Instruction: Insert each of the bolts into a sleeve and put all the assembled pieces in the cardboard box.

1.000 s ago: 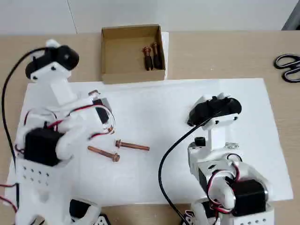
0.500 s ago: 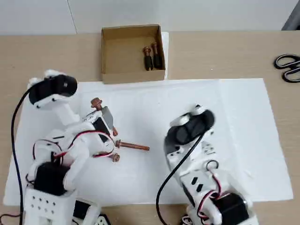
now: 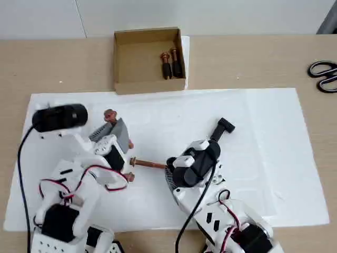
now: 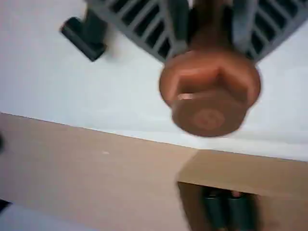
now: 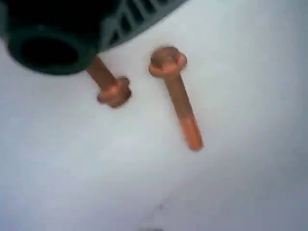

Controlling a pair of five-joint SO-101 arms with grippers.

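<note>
Left side: my left gripper [image 3: 113,130] is clamped on a copper bolt [image 4: 210,94]. The ribbed fingers [image 4: 139,19] press the shank from both sides. The flanged hex head stands clear of the fingers, on the side toward the cardboard box [image 3: 122,58]. The held bolt is off the white paper [image 3: 263,132].

Right side: my right gripper [image 3: 169,176] is low over the middle of the paper. In the right wrist view a dark sleeve [image 5: 43,48] sits against the ribbed finger with its open end toward the camera. I read the fingers as closed on it, though the second finger is not clearly seen.

Loose parts on the paper:
- The first loose bolt [image 3: 149,165] lies flat between the two arms. Its tip is just beside my right gripper, and its shank runs behind the held sleeve in the right wrist view.
- The second loose bolt [image 5: 175,98] lies flat beside it. The two heads are near each other but apart.
- Two spare sleeves [image 3: 225,127], black, lie on the paper just beside the right arm, on its box side.

Box: it stands at the far edge of the paper and holds two assembled pieces [image 3: 171,63], side by side against its right wall.

Other: scissors [image 3: 324,75] lie on the table [image 3: 52,58] at the far right, well apart from the work.
</note>
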